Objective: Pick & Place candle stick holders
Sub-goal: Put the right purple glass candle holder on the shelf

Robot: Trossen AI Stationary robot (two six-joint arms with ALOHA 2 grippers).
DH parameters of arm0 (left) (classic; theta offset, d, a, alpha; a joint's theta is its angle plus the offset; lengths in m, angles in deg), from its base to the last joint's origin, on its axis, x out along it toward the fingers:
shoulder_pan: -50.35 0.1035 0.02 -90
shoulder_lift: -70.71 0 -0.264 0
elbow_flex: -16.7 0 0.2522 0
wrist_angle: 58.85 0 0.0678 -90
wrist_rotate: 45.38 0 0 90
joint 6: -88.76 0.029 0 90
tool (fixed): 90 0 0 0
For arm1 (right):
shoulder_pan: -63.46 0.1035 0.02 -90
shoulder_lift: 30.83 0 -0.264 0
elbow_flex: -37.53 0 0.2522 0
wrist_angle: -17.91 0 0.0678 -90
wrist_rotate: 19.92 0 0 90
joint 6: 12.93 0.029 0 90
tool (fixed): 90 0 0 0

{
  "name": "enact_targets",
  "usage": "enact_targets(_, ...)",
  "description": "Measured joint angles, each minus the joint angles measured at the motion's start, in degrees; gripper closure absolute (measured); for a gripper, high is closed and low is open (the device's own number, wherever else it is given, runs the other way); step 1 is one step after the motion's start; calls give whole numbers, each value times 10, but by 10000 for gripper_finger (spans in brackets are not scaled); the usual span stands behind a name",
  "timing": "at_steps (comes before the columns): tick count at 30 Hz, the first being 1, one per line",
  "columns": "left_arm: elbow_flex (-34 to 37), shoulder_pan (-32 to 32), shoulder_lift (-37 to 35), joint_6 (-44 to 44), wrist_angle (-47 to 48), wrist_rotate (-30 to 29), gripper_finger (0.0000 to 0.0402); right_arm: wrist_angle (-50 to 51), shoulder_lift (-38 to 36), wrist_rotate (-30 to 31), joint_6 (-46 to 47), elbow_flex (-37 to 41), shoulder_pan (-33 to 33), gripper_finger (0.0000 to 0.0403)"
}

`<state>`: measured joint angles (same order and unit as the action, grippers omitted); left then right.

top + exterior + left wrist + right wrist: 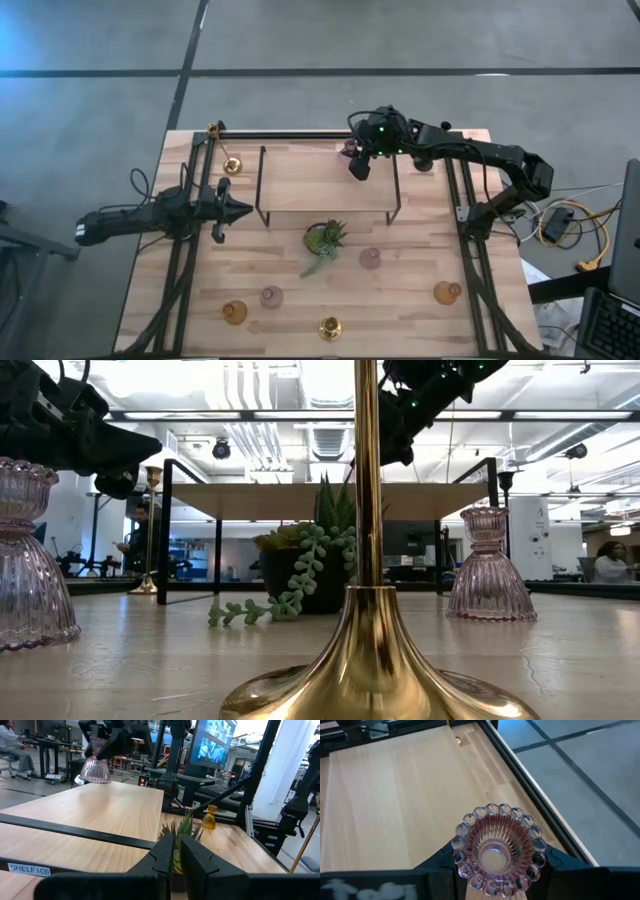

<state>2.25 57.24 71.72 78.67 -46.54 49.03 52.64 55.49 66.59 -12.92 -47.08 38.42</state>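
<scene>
My right gripper (360,165) is over the far right part of the wooden shelf (300,180), shut on a pale pink glass holder (497,847). The holder also shows in the left wrist view (95,767). My left gripper (235,210) is shut and empty, left of the shelf. Standing on the table on their bases are pink holders (271,296) (371,258), amber ones (234,312) (447,292) and brass ones (330,327) (232,165). A black slim holder (505,485) stands at the far right. My right gripper pinches the pink holder's upper cup, just under the beaded rim (456,855), one finger (437,865) on each side. The fingers slant down from above. The holder is upright with its open top up. I cannot tell whether its base (95,779) touches the shelf top.
A green potted plant (325,240) stands mid-table, just in front of the shelf. The shelf's black legs (262,190) and the black frame rails (470,250) along both table sides stand near the arms. People show in the room behind.
</scene>
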Motion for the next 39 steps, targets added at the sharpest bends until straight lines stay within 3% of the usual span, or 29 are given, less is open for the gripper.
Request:
enact_targets(31, 0, 0, 0, 0, 0, 0, 367, 24, -1, 5, -4, 25, -9, 279)
enact_targets(33, 0, 0, 0, 0, 0, 0, 367, 26, -1, 5, -2, 25, -9, 266)
enact_targets(39, 0, 0, 0, 0, 0, 0, 367, 40, 0, 6, -2, 28, -9, 173)
